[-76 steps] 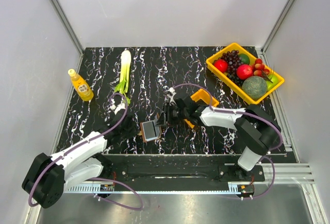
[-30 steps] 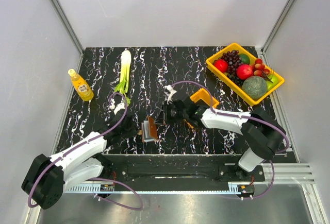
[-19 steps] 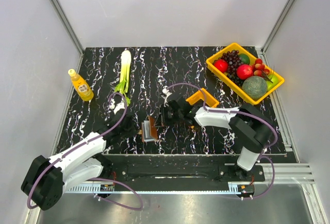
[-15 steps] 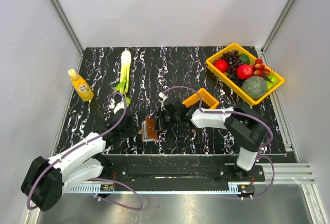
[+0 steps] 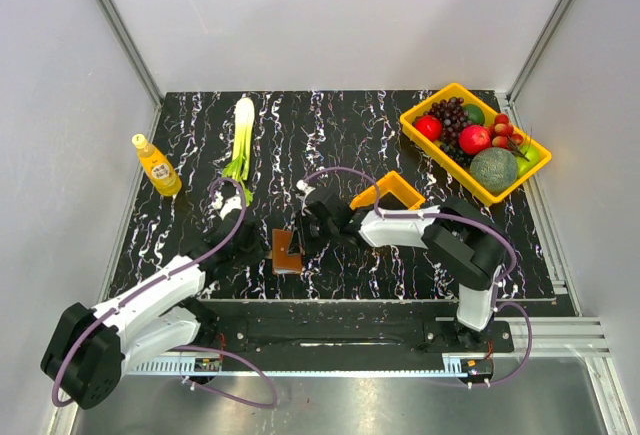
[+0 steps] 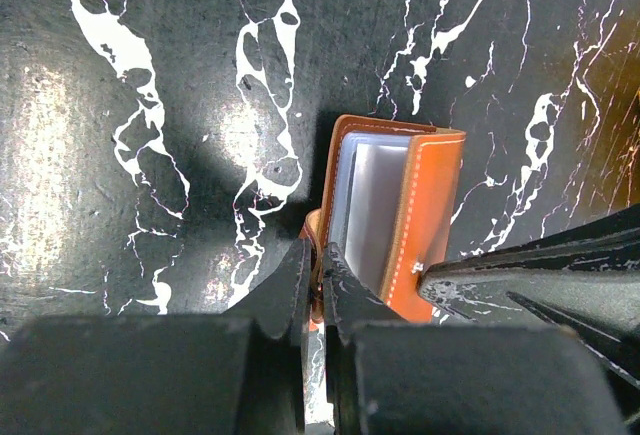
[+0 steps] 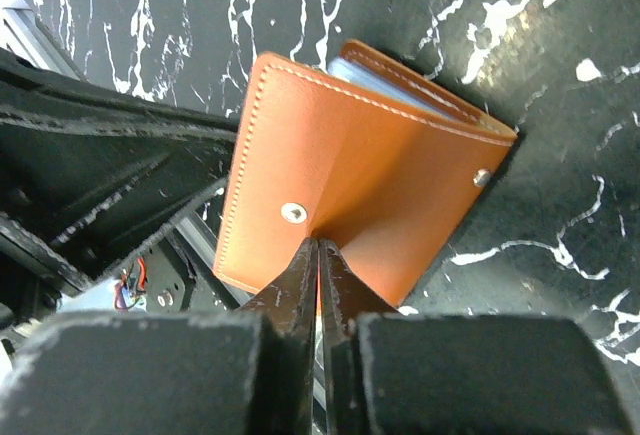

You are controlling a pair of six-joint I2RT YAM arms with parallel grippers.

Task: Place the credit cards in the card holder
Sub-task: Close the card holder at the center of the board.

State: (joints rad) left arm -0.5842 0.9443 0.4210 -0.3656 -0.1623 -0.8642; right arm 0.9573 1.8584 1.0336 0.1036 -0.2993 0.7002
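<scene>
The card holder (image 5: 287, 252) is a brown leather wallet lying flat on the black marbled table, near the front. It is folded almost closed. Pale blue-grey credit cards (image 6: 372, 205) sit inside it between the two covers, and their edge also shows above the cover (image 7: 400, 83) in the right wrist view. My left gripper (image 6: 317, 255) is shut on the wallet's near cover edge. My right gripper (image 7: 318, 245) is shut with nothing between its fingers, its tips pressed against the wallet's outer face (image 7: 350, 175), next to a metal stud.
A small orange bin (image 5: 390, 193) lies just behind the right arm. A yellow tray (image 5: 412, 120) of fruit stands at the back right. A leek (image 5: 241, 135) and a yellow bottle (image 5: 156, 165) are at the left. The table's front rail is close in front of the wallet.
The right gripper has moved left against the wallet and shut. The wallet, earlier open with a grey card showing, is now folded nearly closed. The left gripper kept its hold.
</scene>
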